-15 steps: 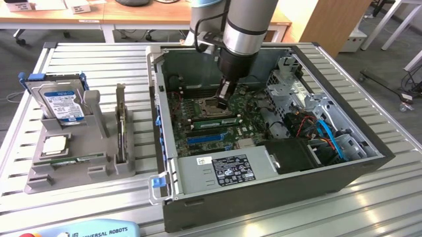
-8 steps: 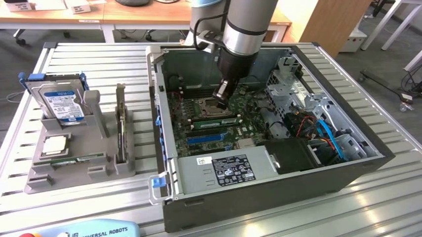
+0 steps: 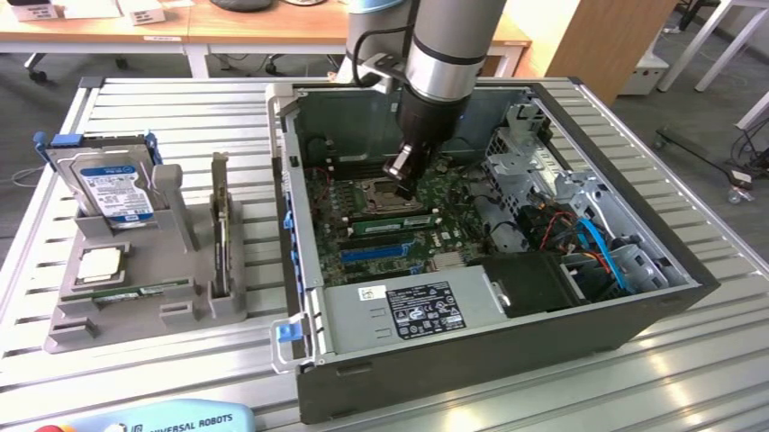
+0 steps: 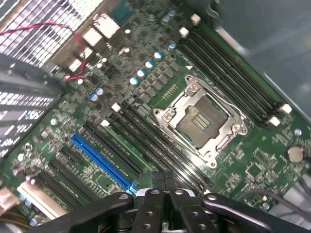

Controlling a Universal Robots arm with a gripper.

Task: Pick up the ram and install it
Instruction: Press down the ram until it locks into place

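In the exterior view a thin green ram (image 3: 392, 220) stands on edge in a slot just in front of the silver CPU socket (image 3: 366, 193) on the motherboard, inside the open computer case (image 3: 481, 351). My gripper (image 3: 404, 189) hangs shut straight above that stick, close over it; I cannot tell whether it touches. In the wrist view the shut gripper (image 4: 163, 177) points down at the row of long black memory slots (image 4: 155, 148) beside the CPU socket (image 4: 200, 121). Nothing shows between the fingers.
A grey holder tray (image 3: 72, 328) on the exterior view's left carries a hard drive (image 3: 114, 184), a square silver chip (image 3: 99, 262), an upright dark card (image 3: 220, 238) and a green strip (image 3: 142, 290). Cables and a drive cage (image 3: 565, 207) crowd the case's right side.
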